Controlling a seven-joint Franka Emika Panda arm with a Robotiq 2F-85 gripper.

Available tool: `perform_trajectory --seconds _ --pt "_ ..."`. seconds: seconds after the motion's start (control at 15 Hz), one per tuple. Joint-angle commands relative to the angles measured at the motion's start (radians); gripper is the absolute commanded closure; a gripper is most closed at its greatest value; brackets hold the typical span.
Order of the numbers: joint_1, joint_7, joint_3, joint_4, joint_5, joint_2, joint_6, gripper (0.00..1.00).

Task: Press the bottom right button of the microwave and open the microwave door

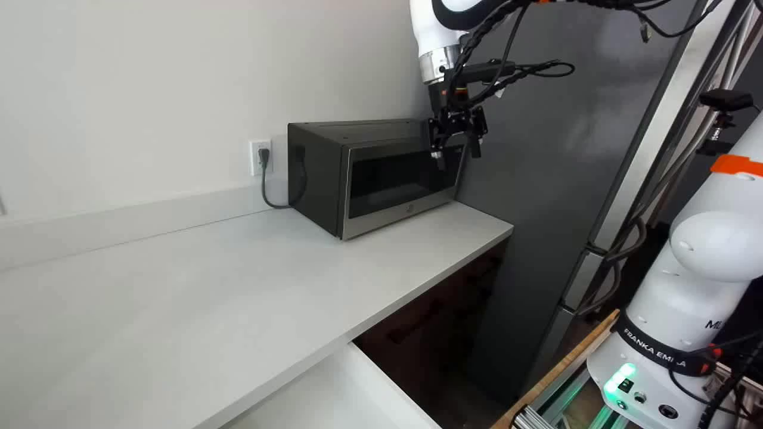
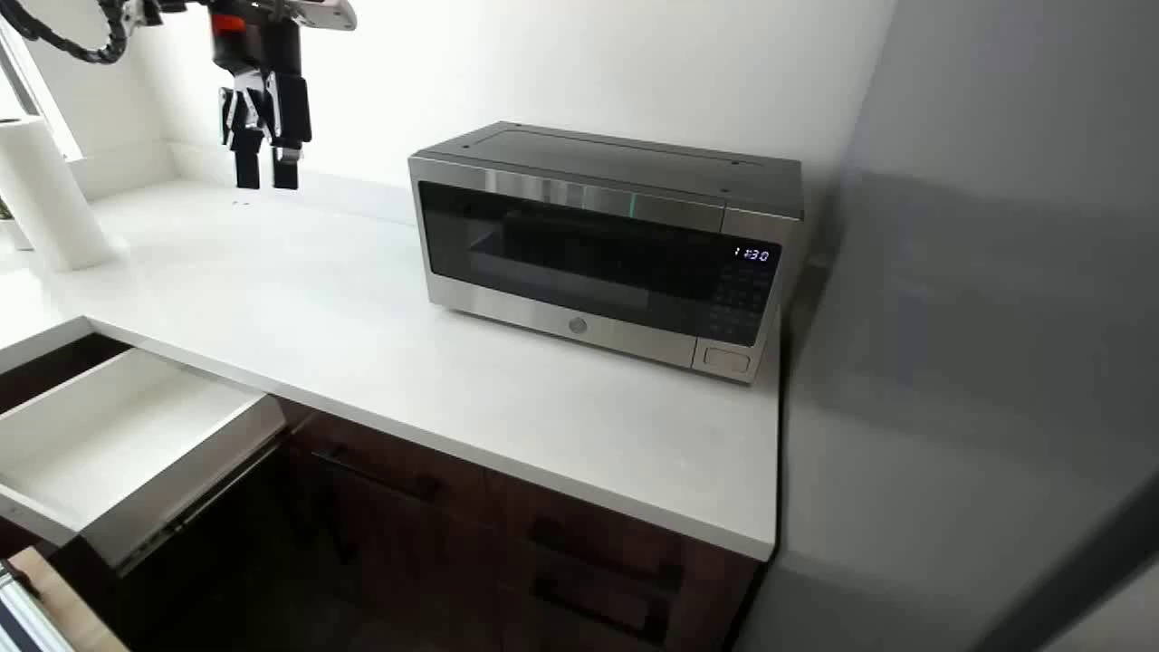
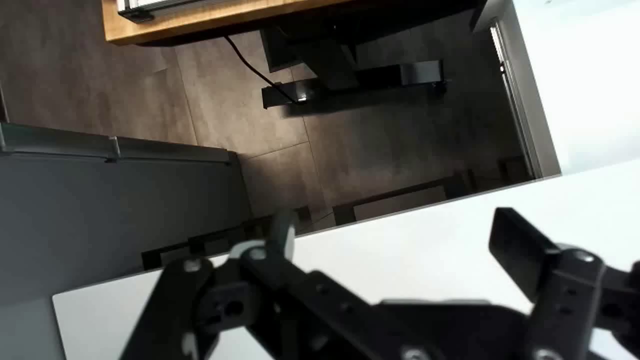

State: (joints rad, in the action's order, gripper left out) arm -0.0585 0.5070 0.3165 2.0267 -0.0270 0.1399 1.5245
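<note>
The microwave [image 1: 316,173] stands on the counter against the wall; it shows in both exterior views [image 2: 625,163]. Its door [image 2: 543,263] is shut, with a dark window in a silvery frame. The control strip [image 2: 744,294] at the right shows 11:30. The bottom right button [image 2: 727,360] is a rounded rectangle below the strip. My gripper [image 1: 457,156] [image 2: 266,177] is open and empty, pointing down. In an exterior view it hangs left of the microwave, high above the counter, apart from it. In the wrist view its fingers [image 3: 395,230] are wide apart; the microwave is out of view there.
The white counter [image 2: 407,362] runs below, its front edge under the fingers in the wrist view. A tall grey fridge [image 2: 978,272] stands close by the microwave's right side. A drawer [image 2: 181,475] is pulled out at the left. A paper roll [image 2: 54,195] stands far left.
</note>
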Motion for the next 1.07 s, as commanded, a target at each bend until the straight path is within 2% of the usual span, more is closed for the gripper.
perform_trajectory --seconds 0.0,0.4,0.73,0.8,1.0 --pt "-0.037 0.004 -0.035 -0.002 -0.004 -0.002 -0.002 0.0" --pt "-0.037 0.004 -0.035 -0.002 -0.004 -0.002 -0.002 0.0" --pt "-0.016 -0.029 -0.097 0.023 -0.029 0.025 0.22 0.0" --pt "-0.011 -0.079 -0.117 0.026 -0.044 0.028 0.268 0.0" --pt "0.005 -0.22 -0.189 0.033 0.002 0.031 0.382 0.0"
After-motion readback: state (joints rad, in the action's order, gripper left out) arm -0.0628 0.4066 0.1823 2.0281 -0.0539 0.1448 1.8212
